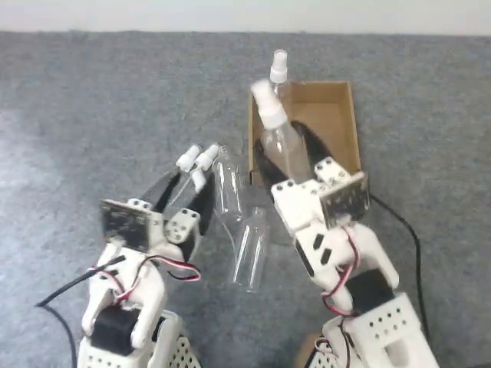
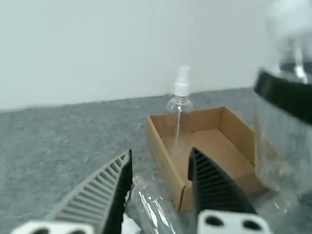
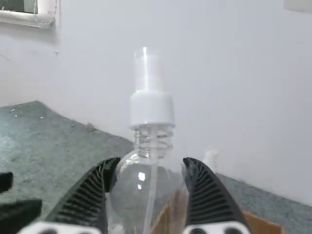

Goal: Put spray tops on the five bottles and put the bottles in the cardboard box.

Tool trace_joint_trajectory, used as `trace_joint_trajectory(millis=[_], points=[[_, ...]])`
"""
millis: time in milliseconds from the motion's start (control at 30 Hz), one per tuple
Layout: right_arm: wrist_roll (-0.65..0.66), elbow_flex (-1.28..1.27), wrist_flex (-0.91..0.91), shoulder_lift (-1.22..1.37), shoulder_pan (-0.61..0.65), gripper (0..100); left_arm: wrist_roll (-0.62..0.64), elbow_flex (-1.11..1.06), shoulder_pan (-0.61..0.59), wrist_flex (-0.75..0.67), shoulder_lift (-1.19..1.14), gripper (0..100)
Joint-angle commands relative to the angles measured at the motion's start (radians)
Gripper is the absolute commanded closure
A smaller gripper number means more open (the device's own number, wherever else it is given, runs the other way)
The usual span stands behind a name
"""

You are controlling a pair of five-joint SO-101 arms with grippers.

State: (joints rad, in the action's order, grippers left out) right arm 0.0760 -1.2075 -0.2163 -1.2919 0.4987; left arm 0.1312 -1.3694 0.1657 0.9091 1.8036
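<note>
Nearest you, a capless clear plastic bottle (image 1: pixel 252 247) lies on the grey carpeted table (image 1: pixel 77 115) between the two arms. It is round and light, so you can expect it to roll if either arm brushes it.

The left gripper (image 1: pixel 188 188) hangs well above the table with its jaws apart (image 2: pixel 160 161) and holds nothing. A second capless bottle (image 1: pixel 229 184) lies just beside it on its right. Two white spray tops (image 1: pixel 198 159) lie just past its fingertips. You cannot tell from here whether they sit on bottles.

The right gripper (image 1: pixel 290 157) is clamped on a clear bottle with a white spray top (image 1: pixel 282 142). It grips the bottle by the shoulder (image 3: pixel 146 195) and holds it tilted above the table, short of the brown cardboard box (image 1: pixel 341 100).

The main risks:
- The bottle hangs over the table, not the box. If you let go here, it probably drops onto the table.
- The plastic is smooth and the grip is high, so the bottle may swing or slip in the jaws.
- The box looks light, and a push on its wall may slide it toward the table's far edge.

Farthest out, another capped bottle (image 1: pixel 278 69) stands upright at the box's far left corner. You cannot tell whether it is inside the box or just behind it. If you carry the held bottle too far, its top may knock that one over.
</note>
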Motion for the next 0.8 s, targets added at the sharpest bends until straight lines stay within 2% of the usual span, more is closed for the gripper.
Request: trace_joint_trajectory(millis=[0,167,367,500,767], points=[[-0.017,0.259,-0.054,0.196,-0.013,99.2,-0.06,-0.048,0.098,-0.072,0.006,79],[-0.17,0.394,-0.053,0.432,0.007,99.2,-0.061,-0.053,0.141,-0.058,0.008,69],[-0.175,0.445,-0.054,0.596,0.165,99.2,-0.061,-0.056,0.133,-0.058,0.008,69],[-0.173,0.454,-0.101,0.579,0.186,99.2,-0.063,-0.079,0.133,-0.064,0.011,69],[-0.126,0.499,-0.381,0.426,0.216,99.2,-0.063,-0.087,0.117,-0.066,0.011,69]])
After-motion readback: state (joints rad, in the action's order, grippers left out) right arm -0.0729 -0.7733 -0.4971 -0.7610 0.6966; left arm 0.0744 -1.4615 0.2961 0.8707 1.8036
